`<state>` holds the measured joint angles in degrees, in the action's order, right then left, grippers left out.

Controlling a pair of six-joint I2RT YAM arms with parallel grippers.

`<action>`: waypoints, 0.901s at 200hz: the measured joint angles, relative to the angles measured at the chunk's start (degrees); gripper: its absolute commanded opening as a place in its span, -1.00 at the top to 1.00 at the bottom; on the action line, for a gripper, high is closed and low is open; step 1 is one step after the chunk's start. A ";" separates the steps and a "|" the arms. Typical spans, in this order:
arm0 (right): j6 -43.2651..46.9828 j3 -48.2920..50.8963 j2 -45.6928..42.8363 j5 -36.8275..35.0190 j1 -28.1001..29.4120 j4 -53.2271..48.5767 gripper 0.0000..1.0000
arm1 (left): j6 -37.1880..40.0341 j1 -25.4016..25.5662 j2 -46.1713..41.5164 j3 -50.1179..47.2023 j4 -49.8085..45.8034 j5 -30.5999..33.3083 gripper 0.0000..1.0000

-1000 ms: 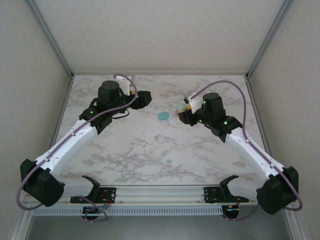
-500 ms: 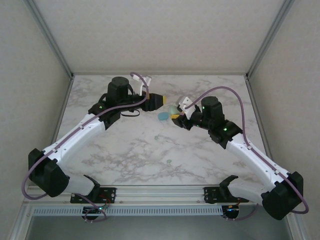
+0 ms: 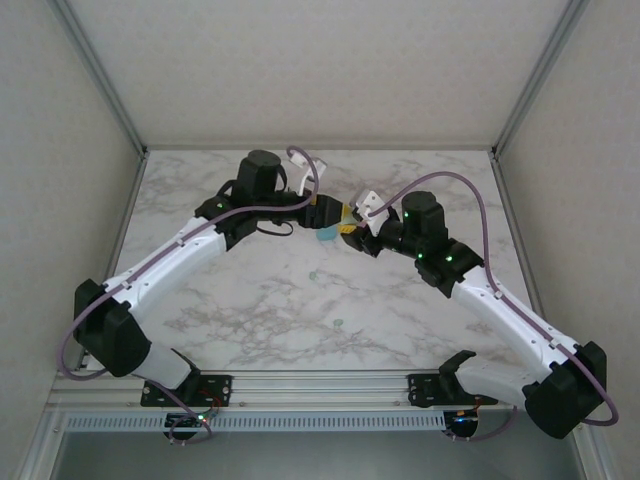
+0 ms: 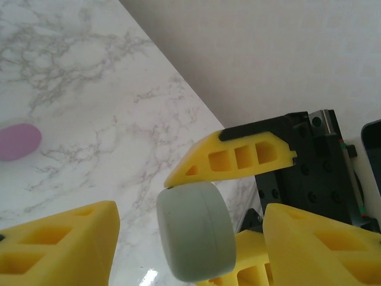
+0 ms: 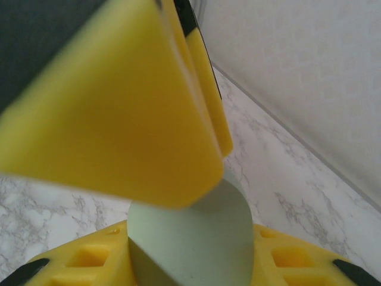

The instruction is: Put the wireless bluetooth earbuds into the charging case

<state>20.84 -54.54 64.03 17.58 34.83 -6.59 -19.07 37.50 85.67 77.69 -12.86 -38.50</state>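
**Mint charging case, presented between two pincers**

Right gripper [image 5: 190,259] clenched on mint case [image 4: 196,232], raised off the marble just beside the teal case [image 3: 326,236], apparently for handover or opening. Left gripper [image 4: 191,214] parted, fingers flanking the mint case, a gap showing. Earbuds [image 3: 312,275] lie loose, nearer the arm bases than the teal case. No legible markings

Hands: left hand [image 3: 335,214], right hand [image 3: 351,229] close together, far centre
Teal case [image 3: 325,237]: on surface [image 3: 250,300], just beside both
Far earbud [image 3: 312,275], near earbud [image 3: 338,323]: loose, apart
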 measured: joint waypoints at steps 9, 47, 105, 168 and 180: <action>-0.04 0.00 0.04 -0.09 0.09 0.02 0.40 | 0.24 0.28 0.33 0.31 -0.66 -0.26 -0.22; -0.46 0.00 0.26 -1.07 0.46 1.03 0.40 | 1.16 0.52 1.33 0.92 -2.36 -0.52 0.16; -0.48 0.04 0.37 -2.78 0.68 1.60 0.10 | -0.63 0.68 1.49 1.77 -3.56 0.70 0.88; -0.66 10.88 -6.43 -0.63 -3.54 14.97 -0.14 | -12.50 0.11 -0.28 -1.01 4.66 -0.39 0.86; -0.63 10.88 -6.45 1.66 -5.49 16.37 -0.19 | -14.43 0.11 -0.63 -1.25 5.81 -1.09 0.85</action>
<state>20.21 -43.66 57.58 19.25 29.34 9.78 -33.50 37.60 85.03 76.44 -7.05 -39.59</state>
